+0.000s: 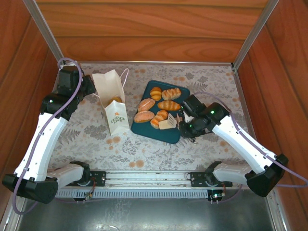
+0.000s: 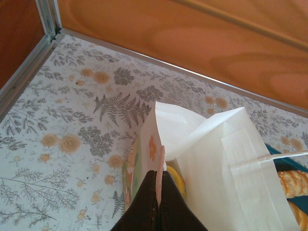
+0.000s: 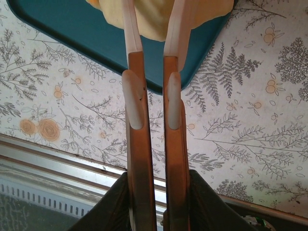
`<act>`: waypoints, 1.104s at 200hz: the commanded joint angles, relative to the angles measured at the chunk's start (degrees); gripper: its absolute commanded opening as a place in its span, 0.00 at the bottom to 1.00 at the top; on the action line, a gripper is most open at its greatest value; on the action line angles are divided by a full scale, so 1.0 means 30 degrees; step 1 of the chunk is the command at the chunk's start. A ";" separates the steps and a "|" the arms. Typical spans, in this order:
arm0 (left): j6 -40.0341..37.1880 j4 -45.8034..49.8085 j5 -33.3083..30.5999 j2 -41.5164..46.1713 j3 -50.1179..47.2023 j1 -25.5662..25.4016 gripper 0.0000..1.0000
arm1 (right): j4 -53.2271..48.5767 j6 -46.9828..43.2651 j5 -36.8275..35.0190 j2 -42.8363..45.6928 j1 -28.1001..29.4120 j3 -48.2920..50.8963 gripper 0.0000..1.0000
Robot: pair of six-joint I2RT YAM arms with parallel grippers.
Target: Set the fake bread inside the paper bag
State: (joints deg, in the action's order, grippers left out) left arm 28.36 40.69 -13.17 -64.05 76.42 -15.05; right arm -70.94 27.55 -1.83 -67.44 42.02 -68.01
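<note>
Bread sits mostly on the teal tray (image 1: 166, 134): six golden rolls (image 1: 146, 104) and one pale wedge (image 3: 207, 10). One white bag (image 1: 111, 103) stands just left of the tray, with a seventh roll (image 1: 116, 100) inside. The left gripper (image 2: 159, 180) is clamped on the bag's rim. The right gripper (image 3: 153, 29) has its fingers nearly together across the wedge; whether they pinch anything I cannot tell.
</note>
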 commanded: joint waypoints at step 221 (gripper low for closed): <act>0.0074 -0.0318 0.0142 -0.0168 0.0215 0.0065 0.00 | 0.3572 0.0300 0.1686 -0.3039 -0.0307 -1.4207 0.00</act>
State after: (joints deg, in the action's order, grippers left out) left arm 28.36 40.69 -13.17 -64.23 76.42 -15.05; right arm -65.32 30.41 0.97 -73.87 41.52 -104.22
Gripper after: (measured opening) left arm 0.048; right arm 0.257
